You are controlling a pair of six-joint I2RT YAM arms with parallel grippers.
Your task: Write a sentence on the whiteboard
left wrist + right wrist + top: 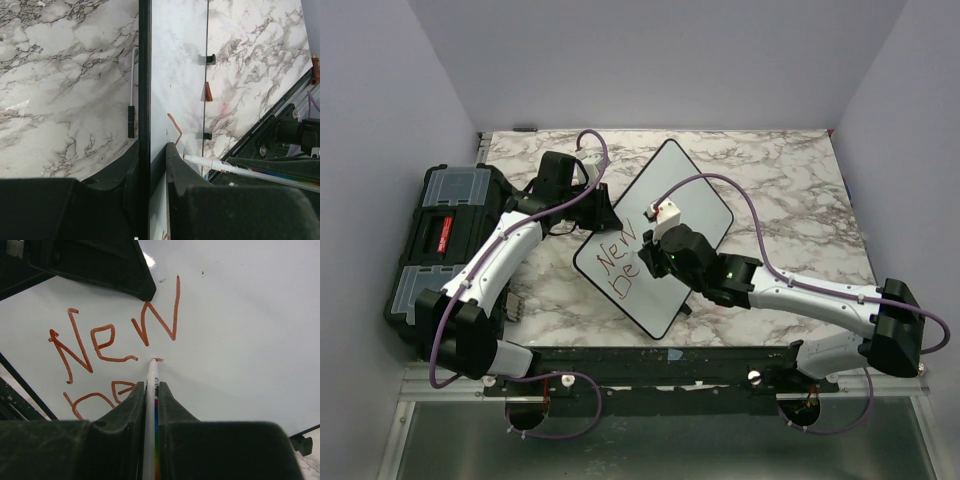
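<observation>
Whiteboard (pixel 695 195) sits askew on the marble table (pixel 800 200); we pinch its black edge in the left claw (pixel 150 150) so it can't slide. Right claw (pixel 150 390) is clamped on the marker (pixel 151 371), tip touching under "New", red lettering (pixel 100 342) unfinished.
</observation>
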